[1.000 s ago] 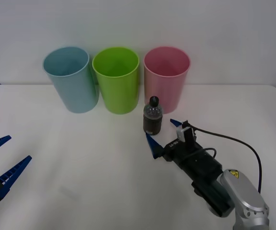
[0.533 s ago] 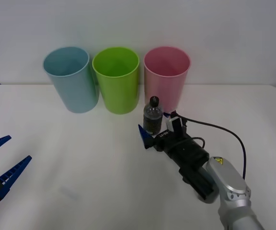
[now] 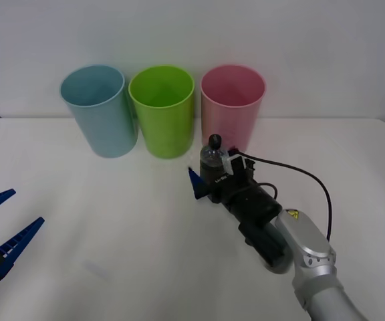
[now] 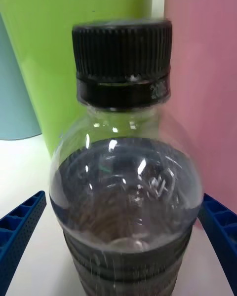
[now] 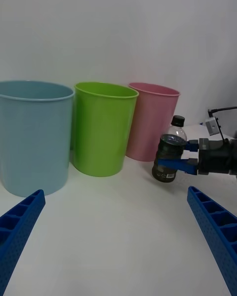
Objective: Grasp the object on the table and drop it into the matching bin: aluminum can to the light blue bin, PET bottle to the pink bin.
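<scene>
Right hand (image 3: 209,177) above white table (image 3: 112,221)

Light blue bin (image 3: 99,110), green bin (image 3: 162,110) and pink bin (image 3: 232,107), each plain and smooth. PET bottle (image 3: 212,160): clear body, black ribbed cap, dark label band. Fingers (image 4: 19,229) of both grippers: blue, ribbed. Tabletop (image 3: 112,214): plain white. Right arm: black with a silver link.
</scene>
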